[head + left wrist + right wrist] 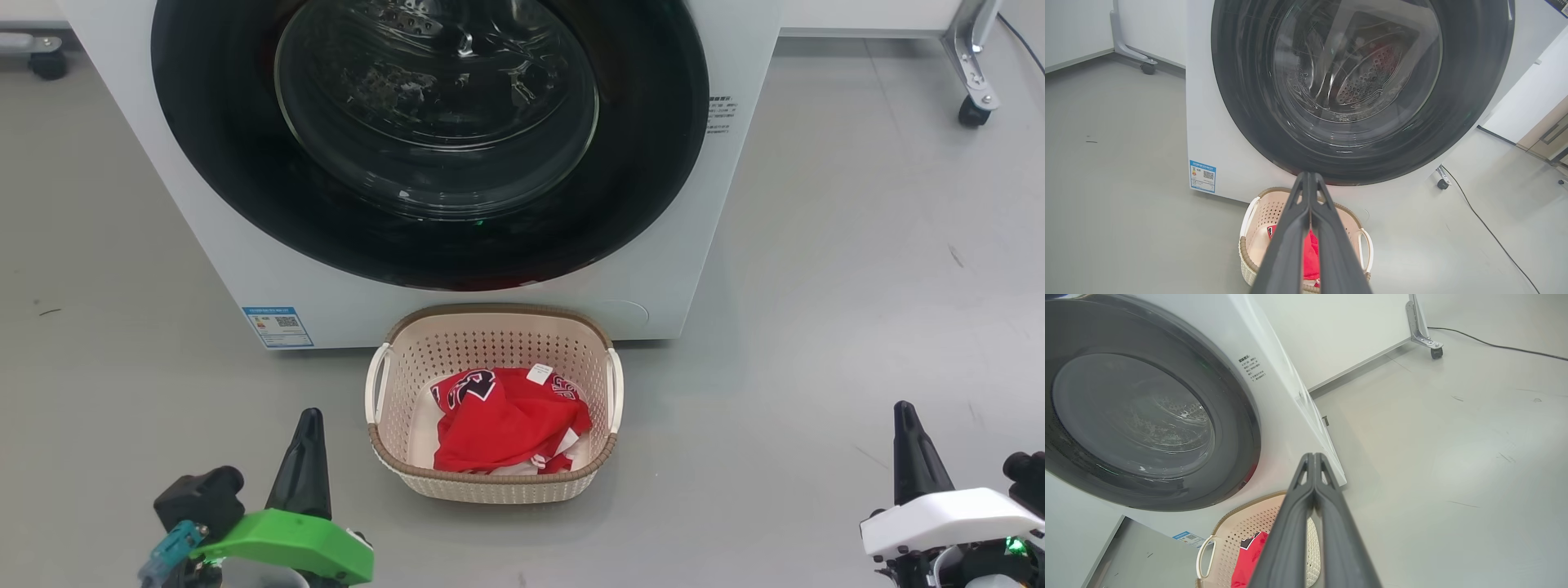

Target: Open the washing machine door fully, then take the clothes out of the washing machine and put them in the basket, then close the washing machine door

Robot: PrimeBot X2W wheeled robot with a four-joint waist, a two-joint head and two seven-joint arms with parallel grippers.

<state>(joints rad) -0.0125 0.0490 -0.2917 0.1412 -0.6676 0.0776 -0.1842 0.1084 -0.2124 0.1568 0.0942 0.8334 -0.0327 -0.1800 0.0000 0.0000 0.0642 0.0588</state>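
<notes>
Now: the clothes (pixel 506 420), one red garment with a black-and-white logo and a small white tag, lie crumpled inside the basket (pixel 490 488). One basket, cream, perforated, brown rim, two white handles (pixel 377 382), standing on the grey floor (pixel 816 367) just in front of the washing machine (pixel 237 269). One washing machine, white; its one door (pixel 220 163), glossy black with a round glass window (pixel 437 106), sits shut against the front. One blue label (pixel 277 327) at the machine's lower left corner. Two grippers, both low in the head view, apart from the basket, one on either side: left gripper (pixel 309 415) on a green mount, right gripper (pixel 903 407) on a white one. Each has its two dark fingers pressed together, holding nothing. Left wrist view adds the perforated steel drum (pixel 1367 77) behind the glass, which the head view gives as reflections. Right wrist view adds the machine's side panel (pixel 1306 404). Both wrist views carry one black cable (pixel 1490 232) trailing over the floor. Head view: two castors (pixel 973 110), one near each upper corner.
</notes>
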